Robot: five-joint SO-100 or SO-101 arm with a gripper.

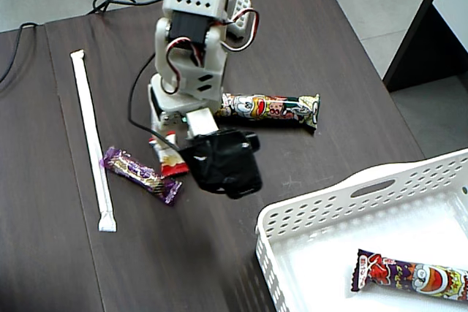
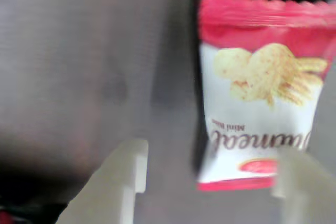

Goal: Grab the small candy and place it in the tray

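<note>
Wrist view shows the small candy lying flat on the table between the fingers of the spread, empty gripper (nearer the right one).

You have a dark brown wood-grain table with a rounded far corner. Beyond it lies a pale grey floor, evenly lit. A dark furniture panel stands at the right edge in the fixed view.
</note>
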